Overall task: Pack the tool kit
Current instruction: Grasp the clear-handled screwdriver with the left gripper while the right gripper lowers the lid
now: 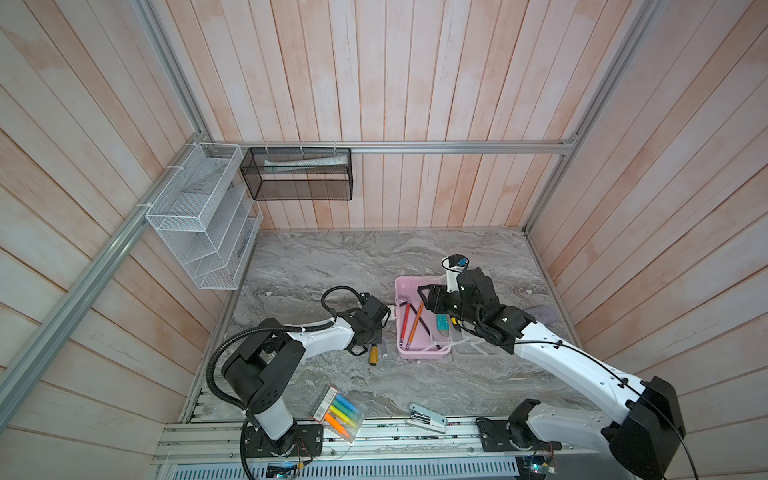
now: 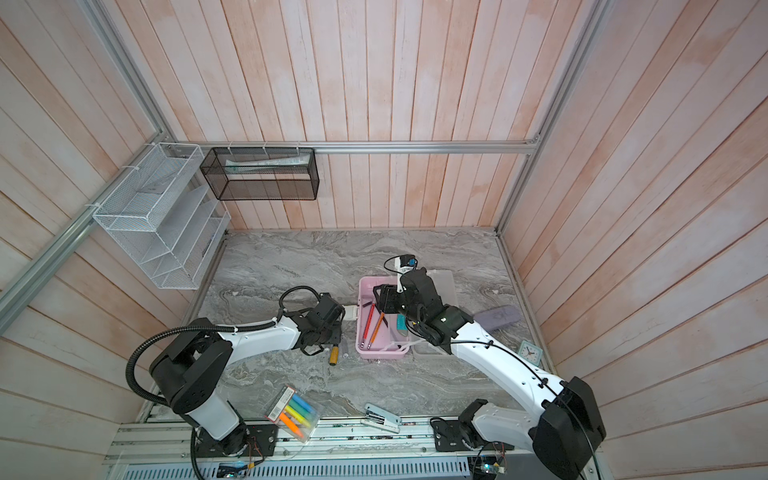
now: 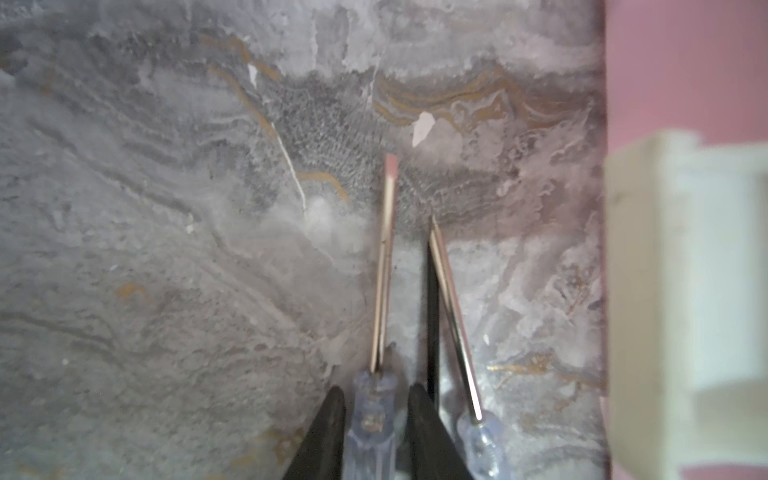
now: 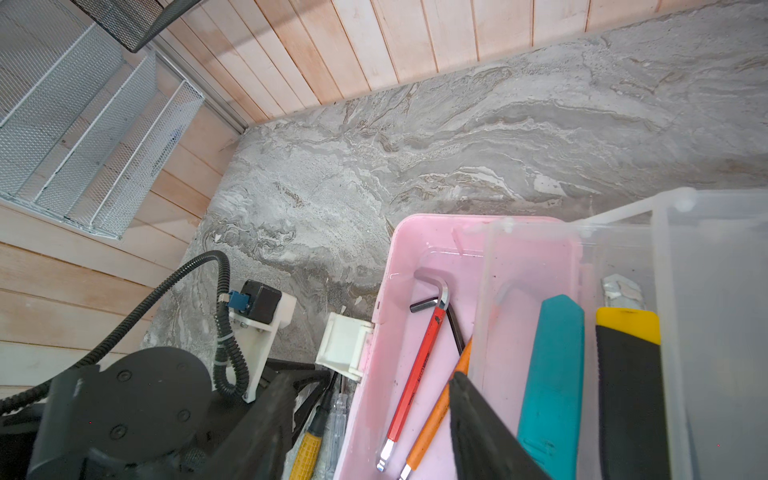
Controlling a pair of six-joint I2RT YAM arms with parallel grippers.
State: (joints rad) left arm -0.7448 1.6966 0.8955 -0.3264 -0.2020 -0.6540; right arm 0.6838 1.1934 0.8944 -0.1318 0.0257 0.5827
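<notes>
The tool kit sits open right of centre on the bench, with hex keys and utility knives inside. Just outside its latch, the left claw straddles the handle of a clear screwdriver; whether it pinches yet cannot be told. The right claw hangs spread and empty above the tool kit. Step in hand: screwdriver pickup. Next: a firm pinch, a lift over the wall, and lowering inside.

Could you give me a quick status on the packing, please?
Left gripper astride clear screwdriver on table, grip unconfirmed. Right gripper over open pink box, state unclear. Second clear screwdriver close beside left fingers.
</notes>
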